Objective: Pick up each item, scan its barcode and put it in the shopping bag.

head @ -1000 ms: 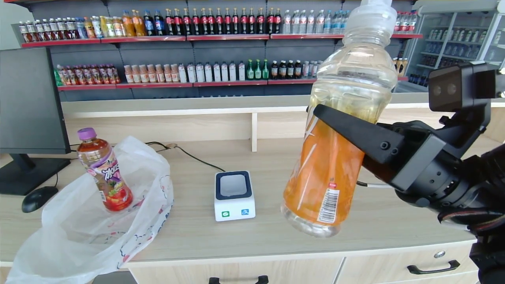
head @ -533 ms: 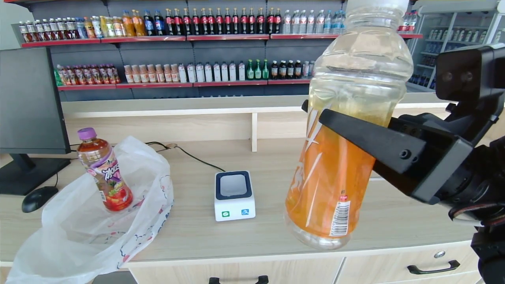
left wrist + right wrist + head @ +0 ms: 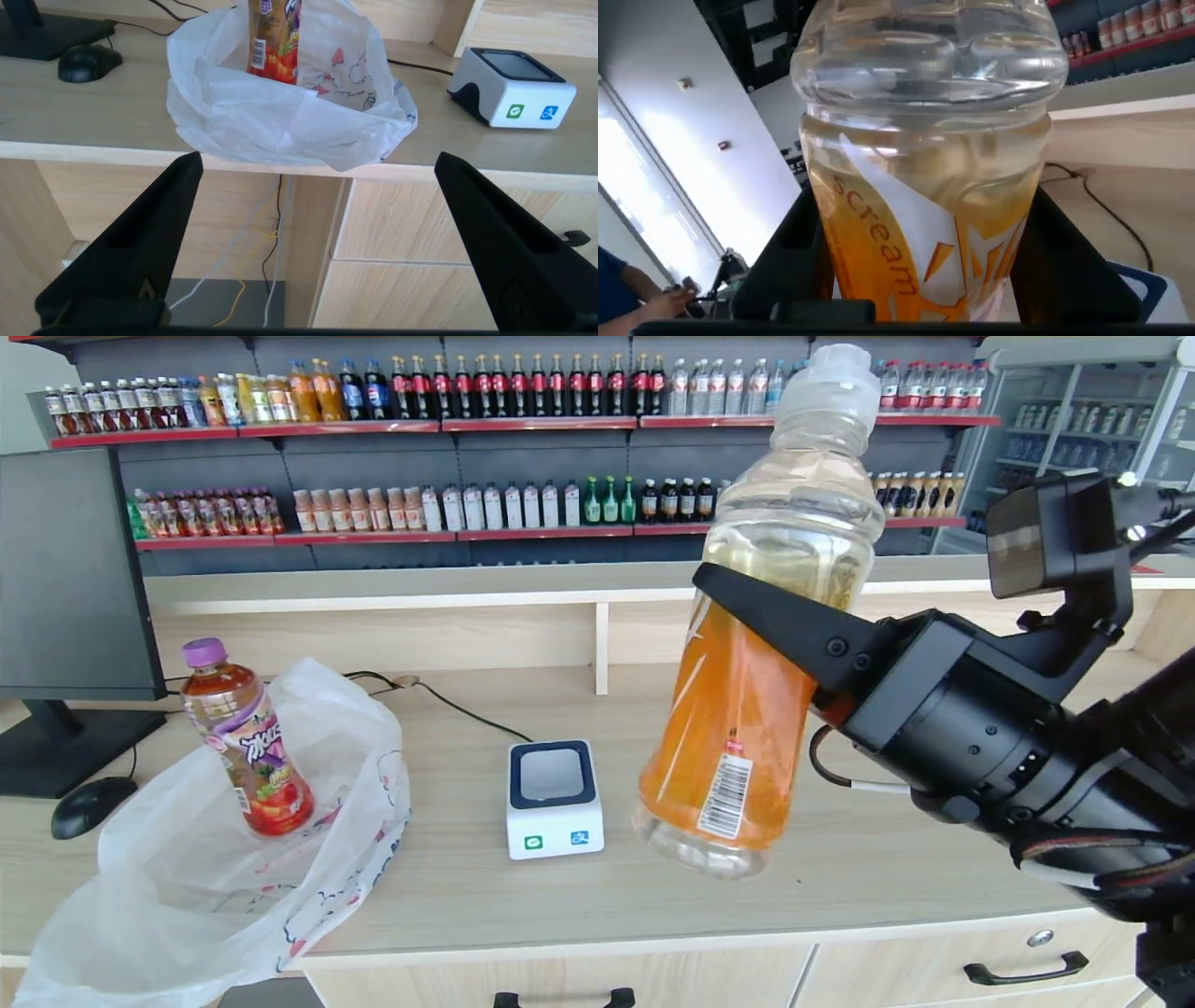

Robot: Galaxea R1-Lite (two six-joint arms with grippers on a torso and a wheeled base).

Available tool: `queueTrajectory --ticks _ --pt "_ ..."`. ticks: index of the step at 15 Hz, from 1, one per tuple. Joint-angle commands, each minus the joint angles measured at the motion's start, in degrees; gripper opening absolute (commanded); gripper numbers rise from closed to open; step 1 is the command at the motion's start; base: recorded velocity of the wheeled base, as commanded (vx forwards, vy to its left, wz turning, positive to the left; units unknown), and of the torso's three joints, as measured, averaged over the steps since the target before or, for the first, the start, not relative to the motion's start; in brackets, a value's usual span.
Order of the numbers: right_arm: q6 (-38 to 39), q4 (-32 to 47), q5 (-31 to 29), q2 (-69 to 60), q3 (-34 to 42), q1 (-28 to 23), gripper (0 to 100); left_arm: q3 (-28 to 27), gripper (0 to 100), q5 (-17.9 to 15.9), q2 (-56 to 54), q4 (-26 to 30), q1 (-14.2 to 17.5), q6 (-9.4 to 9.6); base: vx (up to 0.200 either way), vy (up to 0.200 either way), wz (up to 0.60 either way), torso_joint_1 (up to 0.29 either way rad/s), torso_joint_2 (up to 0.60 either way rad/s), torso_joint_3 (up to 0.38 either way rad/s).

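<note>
Cannot see the far finger of the right pincer (image 3: 761, 616), hidden behind the big bottle (image 3: 747, 709) clamped at mid-body. Cut off at cap and base in the right wrist view. Held tilted above the bench (image 3: 523, 896), just right of the scanner (image 3: 555, 798) — clear neck and shoulder, orange label below, barcode low down, turned toward the head camera. Spread wide before the bench front: left pincer (image 3: 318, 161), facing the shopping bag (image 3: 280, 112) with a purple-capped bottle (image 3: 247, 747) upright inside.

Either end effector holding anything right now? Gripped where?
Right end effector is shut on the orange drink bottle, clamped around its mid-body. Left end effector is open, holding nothing.
</note>
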Motion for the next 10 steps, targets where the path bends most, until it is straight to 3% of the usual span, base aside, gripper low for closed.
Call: queueTrajectory --ticks 1,5,7,10 --pt "-2.9 0.7 -1.8 -1.8 0.1 1.4 0 0.0 100 0.0 0.0 0.0 0.0 -0.04 0.0 0.0 0.0 0.0 0.0 0.0" --pt "-10.5 1.3 -5.8 -1.4 1.3 0.9 0 0.0 100 0.0 0.0 0.0 0.0 -0.04 0.0 0.0 0.0 0.0 0.0 0.0" --pt "-16.4 1.5 -9.0 -0.3 4.9 -2.2 0 0.0 100 0.0 0.0 0.0 0.0 -0.04 0.0 0.0 0.0 0.0 0.0 0.0" --pt "-24.0 1.3 -16.8 -0.1 8.2 -2.7 0 0.0 100 0.0 0.0 0.0 0.0 -0.04 0.0 0.0 0.0 0.0 0.0 0.0"
